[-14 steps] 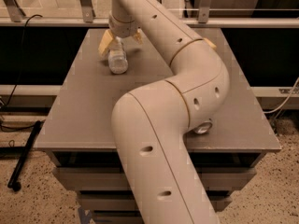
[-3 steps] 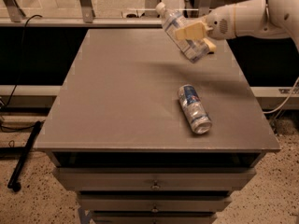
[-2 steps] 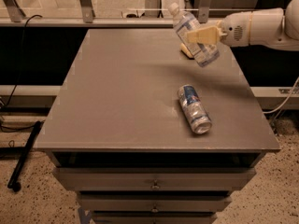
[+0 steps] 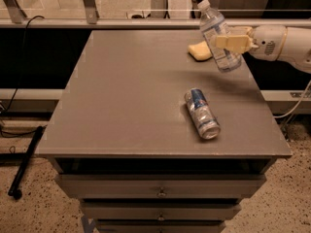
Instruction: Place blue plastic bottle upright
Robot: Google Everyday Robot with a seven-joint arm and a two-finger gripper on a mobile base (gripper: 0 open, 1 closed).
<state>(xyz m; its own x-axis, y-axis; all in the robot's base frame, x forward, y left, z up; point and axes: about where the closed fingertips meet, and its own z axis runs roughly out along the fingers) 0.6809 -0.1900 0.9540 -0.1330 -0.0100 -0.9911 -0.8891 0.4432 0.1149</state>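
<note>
**A:** Where is the blue plastic bottle (image 4: 213,27) found, relative to the gripper (image 4: 229,42)?

**B:** It is clamped in the gripper itself. The fingers are closed across its labelled middle, and it is held in the air above the far right corner of the table (image 4: 131,106).

**A:** How is its long axis set?

**B:** It is tilted, not plumb. The white cap is carried above the gripper and off to the view's left, while the base hangs just below the gripper and a little to the right.

**A:** On what is the coming move thought to turn?

**B:** On that lean. The base would need to be swung under the cap before the bottle is lowered, or it may be landed on its edge and tipped.

**A:** What is to be kept clear of?

**B:** A yellow pad (image 4: 199,51) lies on the table just left of the gripper and below it. A drink can (image 4: 201,113) lies on its side well below, nearer the camera.
</note>
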